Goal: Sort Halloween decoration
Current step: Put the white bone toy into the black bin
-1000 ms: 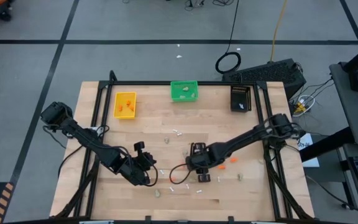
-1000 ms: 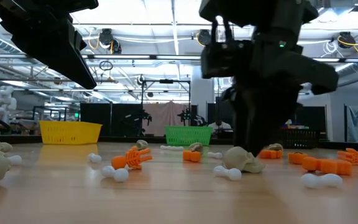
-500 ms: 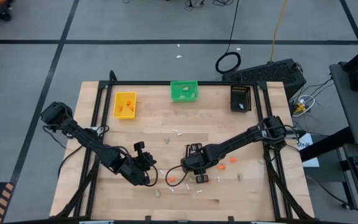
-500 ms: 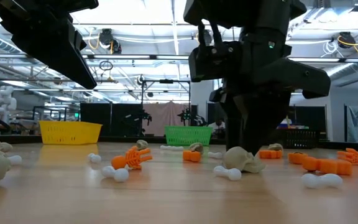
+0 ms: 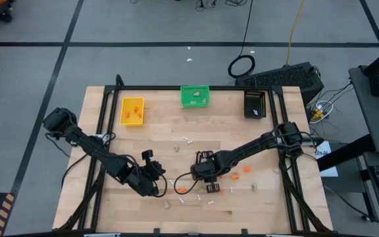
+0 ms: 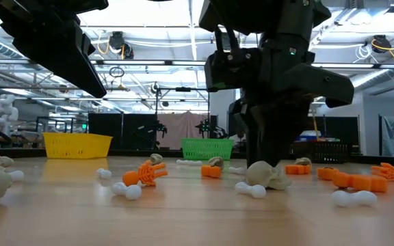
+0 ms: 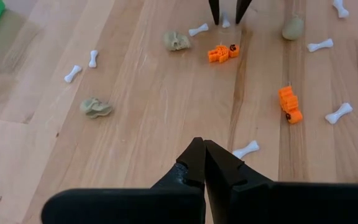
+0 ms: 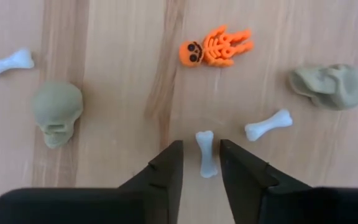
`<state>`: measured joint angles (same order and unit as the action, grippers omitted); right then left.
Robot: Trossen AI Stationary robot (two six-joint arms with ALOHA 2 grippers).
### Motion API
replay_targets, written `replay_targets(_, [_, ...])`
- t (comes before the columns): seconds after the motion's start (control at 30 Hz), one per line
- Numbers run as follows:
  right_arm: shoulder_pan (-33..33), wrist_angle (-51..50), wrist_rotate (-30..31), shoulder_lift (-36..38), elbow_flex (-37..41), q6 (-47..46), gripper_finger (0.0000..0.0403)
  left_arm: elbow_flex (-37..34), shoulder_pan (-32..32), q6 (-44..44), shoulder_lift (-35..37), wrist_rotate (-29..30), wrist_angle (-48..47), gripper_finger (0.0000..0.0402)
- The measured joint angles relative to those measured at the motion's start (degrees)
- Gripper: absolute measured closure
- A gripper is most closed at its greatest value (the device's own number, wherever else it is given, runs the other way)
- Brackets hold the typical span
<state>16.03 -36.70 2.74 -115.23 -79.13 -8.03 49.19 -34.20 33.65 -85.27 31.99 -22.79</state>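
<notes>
Right gripper (image 8: 199, 163) stands low over the table's middle, fingers apart on either side of a white bone (image 8: 206, 153), not yet clamped. Left gripper (image 7: 204, 163) waits closed nearby. Yellow bin (image 5: 132, 110) holds orange bits, green bin (image 5: 195, 96) beige lumps, black bin (image 5: 255, 103) something white

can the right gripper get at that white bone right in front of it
Probably yes. The right gripper is down at the table with its fingers either side of the white bone, which lies alone on bare wood. The nearest other bone and the orange skeleton lie apart from it.
</notes>
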Motion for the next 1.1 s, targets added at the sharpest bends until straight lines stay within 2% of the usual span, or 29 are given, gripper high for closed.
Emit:
replay_targets(0.4, [0.00,0.00,-1.51,-3.14,-0.19,1.26,0.0398,0.00,0.01,0.00,0.00,0.00,0.02,0.0395])
replay_targets(0.73, [0.09,-0.05,-2.56,-2.07,-0.04,1.25,0.0401,0.00,0.00,0.00,0.00,0.00,0.00,0.0395])
replay_targets(1.1, [0.31,-4.17,-3.15,6.89,0.17,1.25,0.0403,0.00,0.00,0.00,0.00,-0.02,-0.13,0.0395])
